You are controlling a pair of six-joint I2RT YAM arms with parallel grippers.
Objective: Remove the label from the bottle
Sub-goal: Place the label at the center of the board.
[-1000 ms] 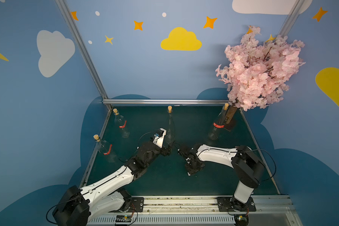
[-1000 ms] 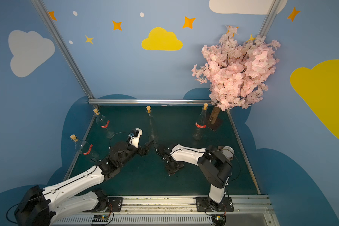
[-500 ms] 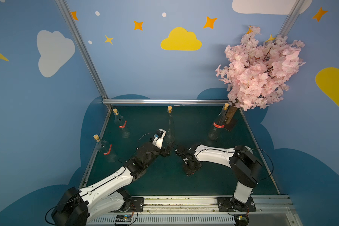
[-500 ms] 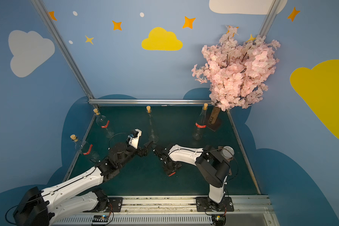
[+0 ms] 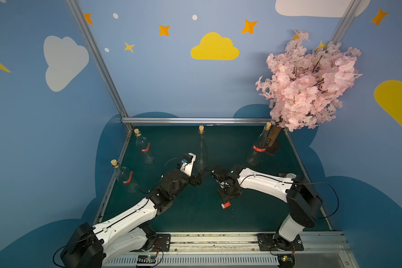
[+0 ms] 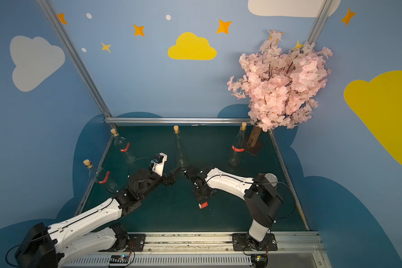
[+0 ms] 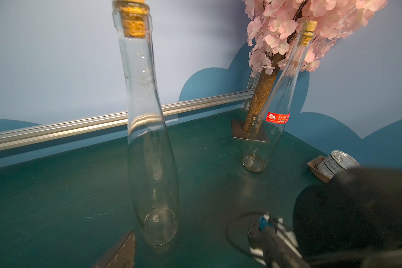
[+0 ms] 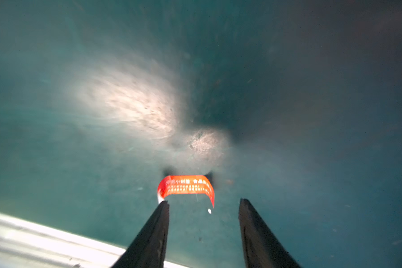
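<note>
1. The right end effector (image 8: 202,201) points down at the tabletop (image 8: 79,162). Its two dark fingers stand apart and hold nothing.
2. The red label (image 8: 186,186) lies on the tabletop just past those fingertips. One end sits very near a fingertip. I cannot tell if they touch.
3. The label is thin and curls up like a little bridge. It has tiny white writing. Its back is likely sticky.
4. The left end effector (image 5: 198,178) is spread wide and holds nothing. The clear glass bottle (image 7: 151,150) stands just in front of it.
5. That bottle is tall, smooth and see-through, with a fat belly, a thin neck and a brown cork (image 7: 135,23). No label shows on it, so I think the job is almost done.
6. To finish well, I think the right end effector should lift straight up, so the sticky label does not cling to a finger.
7. The left end effector should back away slowly. Glass is slippery, and a tall bottle tips over easily.
8. Farther off stand three other bottles (image 5: 144,146) that have red labels, and a pink blossom tree (image 5: 306,81).
</note>
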